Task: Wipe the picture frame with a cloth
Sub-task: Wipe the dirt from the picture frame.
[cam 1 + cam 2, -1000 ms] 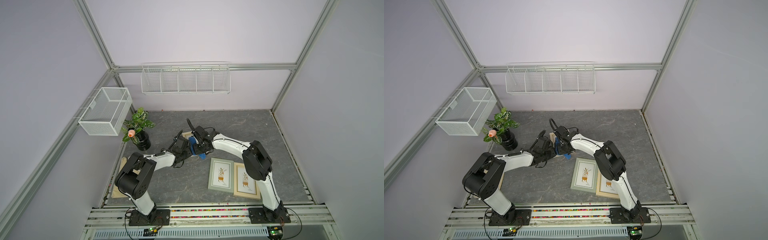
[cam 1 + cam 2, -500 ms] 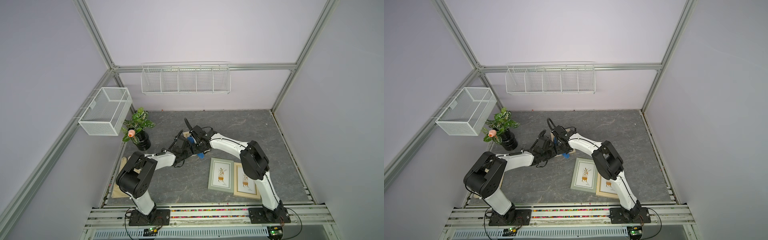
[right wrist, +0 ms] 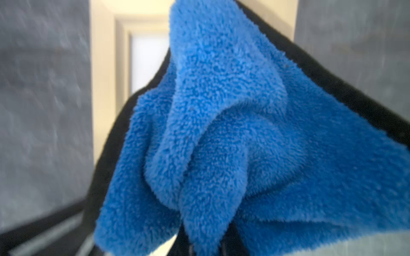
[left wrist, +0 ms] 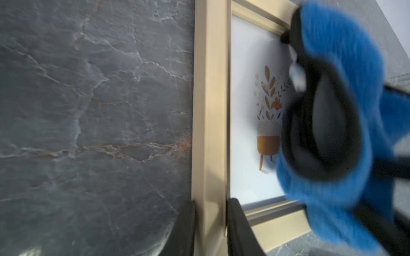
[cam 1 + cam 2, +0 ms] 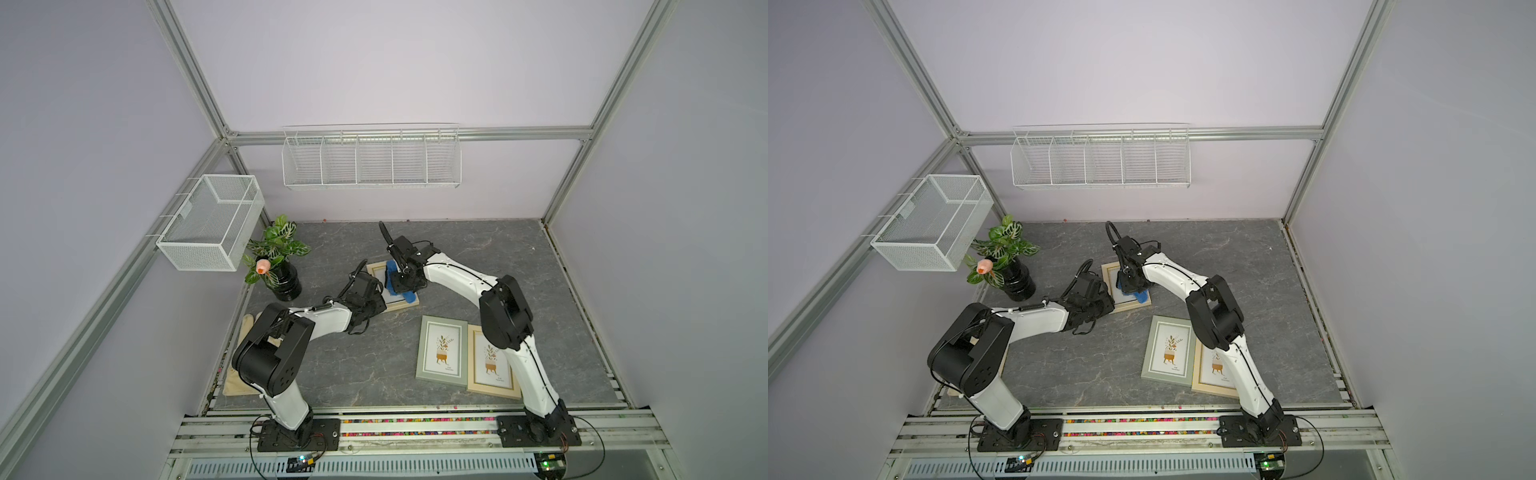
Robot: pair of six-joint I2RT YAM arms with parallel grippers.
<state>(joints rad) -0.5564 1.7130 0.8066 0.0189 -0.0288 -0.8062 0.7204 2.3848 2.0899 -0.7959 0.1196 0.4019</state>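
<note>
A beige picture frame (image 5: 400,308) (image 5: 1128,308) with a plant print lies flat on the table, left of centre. My left gripper (image 5: 380,303) (image 5: 1106,305) (image 4: 210,221) is shut on one side rail of the picture frame (image 4: 209,110). My right gripper (image 5: 402,286) (image 5: 1131,286) (image 3: 209,241) is shut on the blue cloth (image 5: 409,297) (image 5: 1142,296) (image 3: 221,133). The bunched cloth (image 4: 332,55) hangs from it onto the glass and hides part of the print. The frame's corner (image 3: 102,66) shows behind the cloth.
A grey-green frame (image 5: 441,351) and a second beige frame (image 5: 492,361) lie side by side near the front right. A potted plant (image 5: 278,266) stands at the back left, a beige glove (image 5: 235,382) at the left edge. Wire baskets (image 5: 212,222) (image 5: 370,158) hang on the walls.
My right arm has shifted a little toward the back, dragging the cloth over the frame. The left gripper has kept its hold on the rail.
</note>
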